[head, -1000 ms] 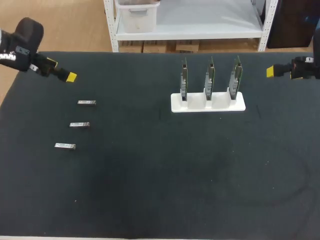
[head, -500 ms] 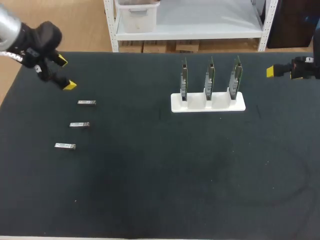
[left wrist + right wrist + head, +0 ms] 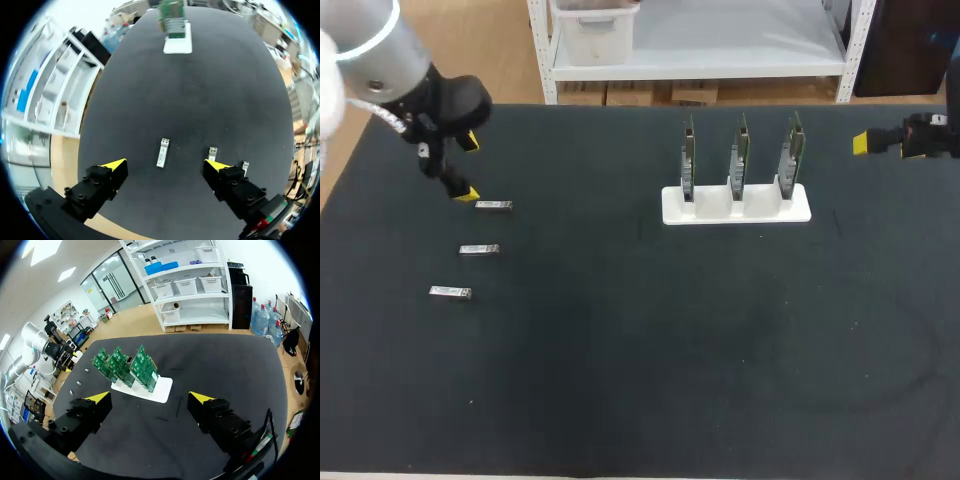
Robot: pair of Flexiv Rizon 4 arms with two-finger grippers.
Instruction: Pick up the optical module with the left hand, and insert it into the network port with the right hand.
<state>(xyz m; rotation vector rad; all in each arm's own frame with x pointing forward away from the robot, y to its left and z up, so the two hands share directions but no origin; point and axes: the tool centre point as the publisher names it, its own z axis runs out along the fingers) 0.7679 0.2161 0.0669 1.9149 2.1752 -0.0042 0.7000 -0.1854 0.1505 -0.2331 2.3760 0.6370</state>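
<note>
A module (image 3: pixel 162 152) is being framed between the wide-open, empty fingers of the left gripper (image 3: pixel 165 165), long axis pointing straight ahead; the right gripper (image 3: pixel 150 397) is being held far off, likewise open, empty.

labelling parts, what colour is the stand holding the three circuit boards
White; the stand shows best in the head view.

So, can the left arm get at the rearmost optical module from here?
Probably yes: the left gripper is open, with the rearmost optical module lying free on the table just ahead, between its fingers, nothing in the way.
</note>
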